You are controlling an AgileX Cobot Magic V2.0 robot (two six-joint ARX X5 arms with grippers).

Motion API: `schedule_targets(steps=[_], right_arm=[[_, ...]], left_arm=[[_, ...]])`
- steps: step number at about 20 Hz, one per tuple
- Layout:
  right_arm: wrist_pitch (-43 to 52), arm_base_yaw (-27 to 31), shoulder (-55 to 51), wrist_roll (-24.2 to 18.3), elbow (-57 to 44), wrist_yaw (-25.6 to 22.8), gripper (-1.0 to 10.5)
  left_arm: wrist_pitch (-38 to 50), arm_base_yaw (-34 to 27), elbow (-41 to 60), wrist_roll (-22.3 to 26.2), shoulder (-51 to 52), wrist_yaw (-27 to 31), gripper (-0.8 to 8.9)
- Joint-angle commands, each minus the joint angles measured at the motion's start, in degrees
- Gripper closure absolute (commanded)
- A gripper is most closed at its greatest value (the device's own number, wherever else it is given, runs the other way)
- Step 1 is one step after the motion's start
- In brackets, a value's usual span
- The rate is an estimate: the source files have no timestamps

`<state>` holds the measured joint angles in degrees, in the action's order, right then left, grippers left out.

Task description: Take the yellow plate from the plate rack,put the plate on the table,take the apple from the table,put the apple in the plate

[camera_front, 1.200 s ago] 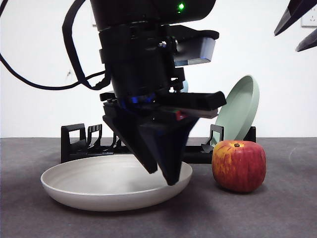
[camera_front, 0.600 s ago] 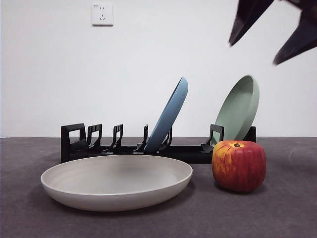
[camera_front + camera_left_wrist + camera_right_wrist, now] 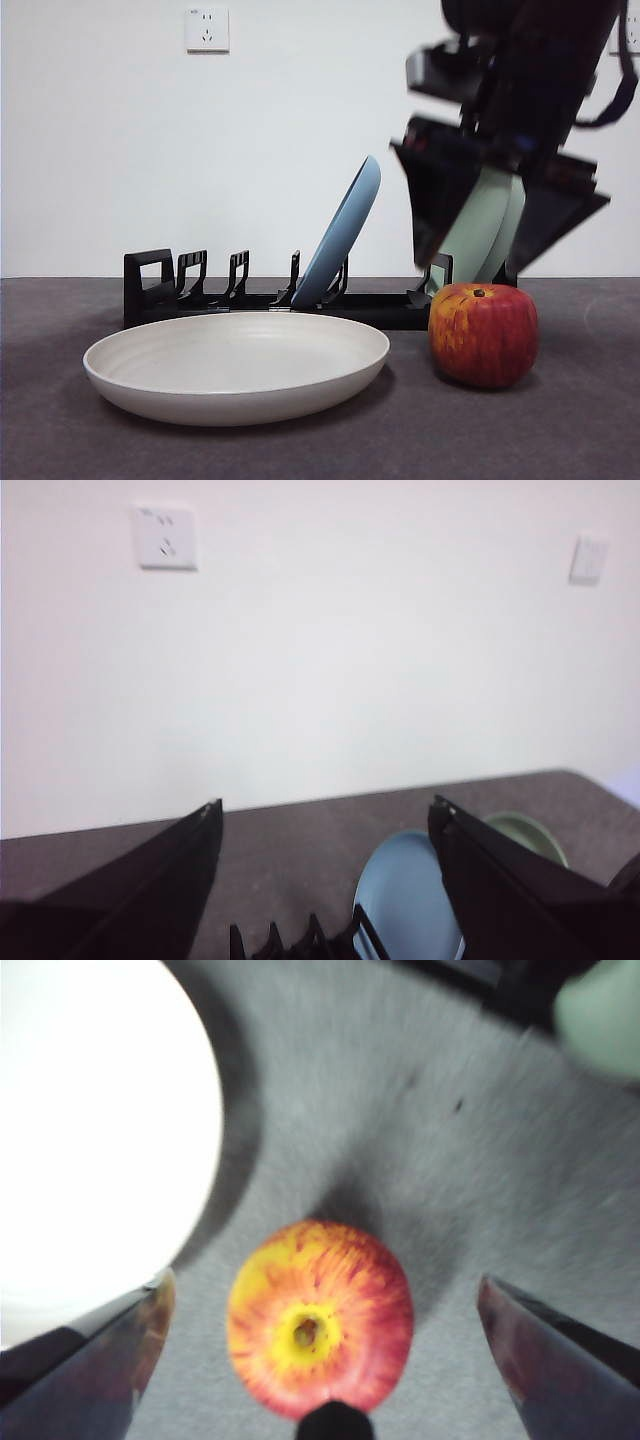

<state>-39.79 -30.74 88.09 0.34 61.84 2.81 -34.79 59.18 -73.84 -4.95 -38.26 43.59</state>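
The yellow plate [image 3: 235, 365] lies flat on the table [image 3: 580, 430], pale cream, in front of the black plate rack [image 3: 200, 295]. To its right stands the red apple [image 3: 483, 333]. My right gripper [image 3: 475, 262] hangs open just above the apple. In the right wrist view the apple [image 3: 320, 1315] sits between the spread jaws of that gripper [image 3: 325, 1280], untouched, with the plate [image 3: 90, 1140] beside it. My left gripper [image 3: 325, 805] is open and empty, high up and facing the wall, above the rack [image 3: 300, 942].
A light blue plate [image 3: 340, 235] leans in the rack's middle. A sage green plate [image 3: 487, 230] stands at the rack's right end, partly behind my right gripper. Both also show in the left wrist view: blue plate [image 3: 410, 900], green plate [image 3: 525, 830]. A wall socket [image 3: 207, 29] is behind.
The left arm let go of the cream plate and rose out of the front view. The right gripper came down from the top right to just above the apple.
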Motion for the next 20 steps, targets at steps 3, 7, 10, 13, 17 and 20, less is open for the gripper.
schedule_targets(steps=[3, 7, 10, 13, 17, 20], right_arm=[[0.26, -0.15, 6.54, -0.46, 0.22, 0.07, 4.4], [0.31, -0.15, 9.27, -0.17, 0.22, 0.20, 5.0], [0.31, -0.15, 10.10, -0.20, 0.22, 0.17, 8.7], [0.22, -0.15, 10.10, -0.17, 0.22, -0.09, 9.6], [-0.66, -0.15, 9.53, 0.37, 0.98, -0.17, 9.6], [-3.23, -0.70, 7.32, 2.08, 4.02, 0.11, 9.6]], left_arm=[[-0.24, -0.07, 0.22, 0.72, 1.84, 0.13, 4.68], [-1.88, -0.07, 0.22, 0.70, 1.81, 0.11, 4.68], [-2.80, -0.09, 0.22, 0.68, 1.81, 0.13, 4.68], [-3.80, -0.09, 0.22, 0.68, 1.81, 0.35, 4.68], [-4.50, -0.07, 0.22, 0.68, 1.81, 0.33, 4.68], [-4.55, -0.07, 0.22, 0.68, 1.81, 0.28, 4.68]])
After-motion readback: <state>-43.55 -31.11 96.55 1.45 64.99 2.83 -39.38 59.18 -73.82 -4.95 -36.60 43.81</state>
